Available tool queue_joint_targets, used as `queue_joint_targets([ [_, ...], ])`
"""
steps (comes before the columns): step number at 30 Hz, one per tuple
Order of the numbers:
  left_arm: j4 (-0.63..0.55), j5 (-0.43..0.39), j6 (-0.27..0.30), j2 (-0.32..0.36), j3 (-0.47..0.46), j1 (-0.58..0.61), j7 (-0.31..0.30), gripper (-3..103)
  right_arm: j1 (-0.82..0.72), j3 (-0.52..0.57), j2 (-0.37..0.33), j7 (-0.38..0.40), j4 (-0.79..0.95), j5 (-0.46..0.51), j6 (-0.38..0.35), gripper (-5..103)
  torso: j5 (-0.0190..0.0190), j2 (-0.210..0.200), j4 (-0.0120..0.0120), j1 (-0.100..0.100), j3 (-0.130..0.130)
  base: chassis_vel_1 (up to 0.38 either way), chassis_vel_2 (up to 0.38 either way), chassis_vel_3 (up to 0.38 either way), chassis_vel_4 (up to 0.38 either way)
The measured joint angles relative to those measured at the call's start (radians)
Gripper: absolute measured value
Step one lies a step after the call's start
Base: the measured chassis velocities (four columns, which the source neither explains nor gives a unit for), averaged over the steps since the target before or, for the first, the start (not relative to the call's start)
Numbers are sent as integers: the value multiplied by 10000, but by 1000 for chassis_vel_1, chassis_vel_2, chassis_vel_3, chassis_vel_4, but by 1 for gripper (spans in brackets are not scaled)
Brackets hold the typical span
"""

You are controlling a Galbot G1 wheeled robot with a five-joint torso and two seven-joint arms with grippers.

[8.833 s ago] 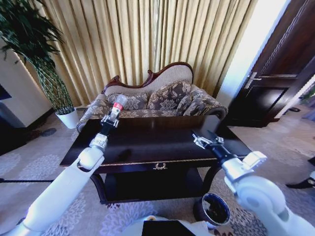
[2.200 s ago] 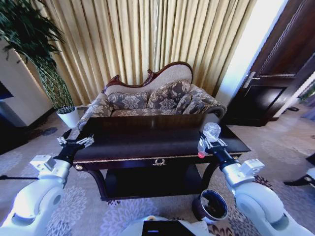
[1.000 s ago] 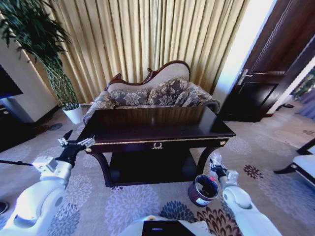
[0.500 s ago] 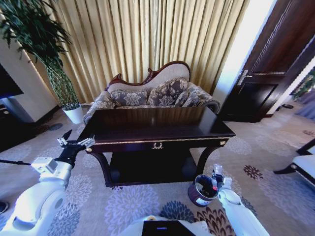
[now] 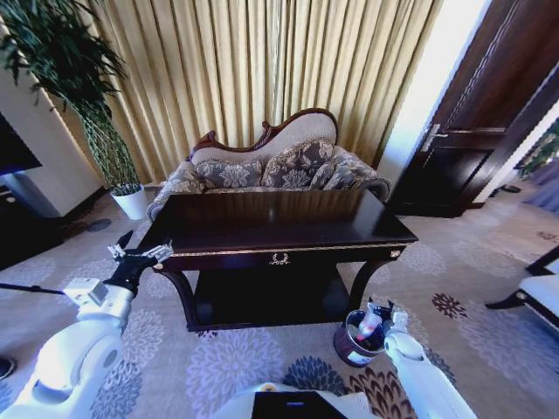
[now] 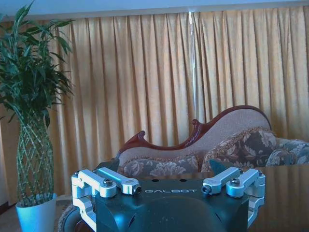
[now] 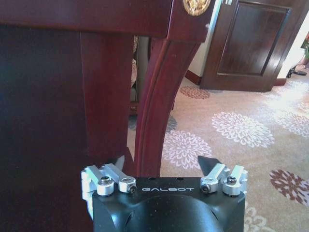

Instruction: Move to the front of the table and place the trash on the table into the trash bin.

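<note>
1. Dark-brown and round, the trash bin (image 5: 360, 340) stands on the patterned carpet at the lower right of the head view, just beside the right front leg of the worktop (image 5: 279, 229).
2. Inside the bin's black interior the clear plastic bottle (image 5: 369, 326) stands tilted, its upper end poking above the shiny rim.
3. A white label shows on the bin's outer wall, low on the side facing the camera.
4. The right gripper (image 5: 382, 311) hangs directly over the bin's mouth, its fingers spread apart and released, the bottle just below them and free of them.
5. In the right wrist view the right gripper's (image 7: 164, 163) two dark fingertips stand well apart with bare space between, and the curved wooden table leg (image 7: 159, 106) and carpet lie beyond.
6. The worktop's glossy dark surface, with gilt edge trim and a small gold handle (image 5: 279, 258) at the centre front, sits in the middle of the head view; its lower shelf (image 5: 266, 301) is in shadow.
7. The left gripper (image 5: 140, 257) is held at the left of the head view, near the worktop's left front corner, fingers splayed and grasping nothing.
8. A sofa (image 5: 271, 166) stands behind the worktop against gold curtains (image 5: 262, 70), and a potted plant (image 5: 122, 196) in a white pot is at the left.
</note>
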Motion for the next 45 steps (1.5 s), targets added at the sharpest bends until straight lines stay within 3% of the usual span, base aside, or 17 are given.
queue_joint_targets([
  [1,0,0,0,0,0,0,0,100,0,0,0,0,0,0,0,84,0,0,0,0,0,0,0,0,0],
  [4,25,0,0,16,80,-87,-3,100,-131,85,-42,16,239,17,-5,99,-1,0,0,0,0,0,0,0,0],
  [16,115,-13,-40,15,74,-75,23,100,-381,168,19,61,720,57,-129,100,0,0,0,0,0,0,0,0,0],
  [21,116,-25,-54,8,69,-90,39,100,-594,240,-11,284,1387,469,-534,100,3,0,0,0,0,0,0,0,0],
  [24,116,-28,-59,-75,58,-114,59,100,-989,531,-232,480,3014,1387,-1044,100,-3,0,3,0,0,0,0,0,0],
  [31,146,-28,-61,-167,2,-138,95,100,-2202,1071,-357,258,5220,1389,-1033,100,2,0,2,0,0,0,0,0,0],
  [32,167,-29,-61,-166,-9,-171,98,100,-2764,1284,-325,130,6125,1390,-995,100,0,0,-7,0,0,0,0,0,0],
  [36,169,-36,-62,-166,-30,-198,98,100,-3574,1583,-297,93,8039,1502,-1018,100,-3,2,-2,-1,-1,0,0,0,0],
  [45,19,61,-112,-225,93,-32,94,100,-3946,1385,-971,1472,11785,2258,-2222,100,-2,2,4,0,-1,0,0,0,0],
])
